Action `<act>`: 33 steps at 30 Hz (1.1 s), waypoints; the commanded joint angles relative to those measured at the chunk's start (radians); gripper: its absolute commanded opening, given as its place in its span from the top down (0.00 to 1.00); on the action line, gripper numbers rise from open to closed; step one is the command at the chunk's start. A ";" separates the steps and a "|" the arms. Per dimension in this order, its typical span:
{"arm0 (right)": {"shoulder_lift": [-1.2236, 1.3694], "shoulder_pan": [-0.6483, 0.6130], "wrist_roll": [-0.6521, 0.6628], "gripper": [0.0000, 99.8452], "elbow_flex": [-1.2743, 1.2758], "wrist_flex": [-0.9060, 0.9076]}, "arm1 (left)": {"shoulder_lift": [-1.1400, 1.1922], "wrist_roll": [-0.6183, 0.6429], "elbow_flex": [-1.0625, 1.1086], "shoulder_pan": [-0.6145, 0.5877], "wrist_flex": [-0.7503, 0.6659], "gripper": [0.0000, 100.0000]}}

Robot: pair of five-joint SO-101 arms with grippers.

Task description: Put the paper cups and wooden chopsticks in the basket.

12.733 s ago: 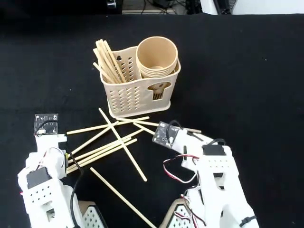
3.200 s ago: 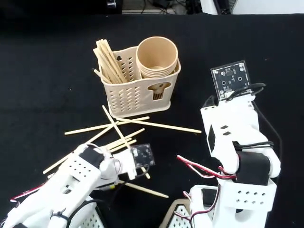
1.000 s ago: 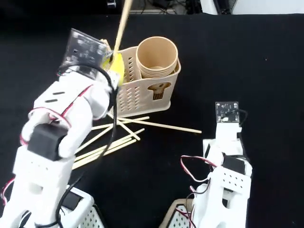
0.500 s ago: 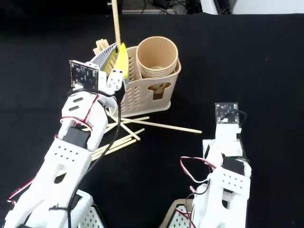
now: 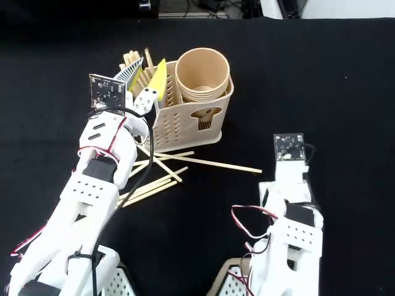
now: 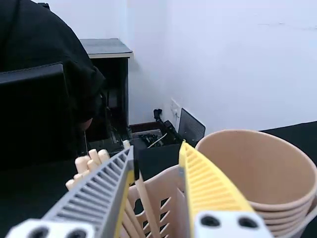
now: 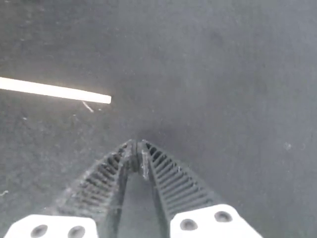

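1 pale wooden chopstick (image 5: 149, 55) has dropped from your left gripper (image 5: 150, 64), now half open and empty, into the beige plastic basket (image 5: 185, 123) beside the stacked paper cups (image 5: 202, 73), while loose chopsticks (image 5: 216, 163) await on the table.

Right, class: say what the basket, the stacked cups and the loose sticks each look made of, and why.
The basket: likely moulded plastic, smooth beige, with regular slots. The cups: apparently paper, matt tan, thin rolled rims. The chopsticks: seemingly bare pale wood, thin, straight, unvarnished-looking.

paper cups (image 5: 202, 73): nested upright in basket (image 5: 178, 127) | chopsticks (image 5: 216, 164): some in basket, rest scattered beside
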 commanded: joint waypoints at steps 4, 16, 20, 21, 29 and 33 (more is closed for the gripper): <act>-0.005 -0.020 0.014 0.99 -0.005 -0.021 | -0.117 0.008 -0.018 -0.018 0.066 0.83; -0.005 -0.020 0.017 0.98 -0.038 0.011 | -0.829 -0.014 -0.025 -0.311 1.123 0.83; -0.005 -0.020 0.092 0.98 -0.194 0.203 | -0.968 -0.137 0.065 -0.532 1.298 0.83; -0.005 -0.020 0.114 0.98 -0.255 0.269 | -0.977 -0.169 0.104 -0.585 1.318 0.83; 0.001 -0.305 0.288 0.86 -0.588 0.666 | -0.898 -0.270 0.450 -0.713 1.301 0.83; 0.002 -0.580 0.193 0.86 -0.541 0.641 | -0.896 -0.272 0.516 -0.707 1.300 0.83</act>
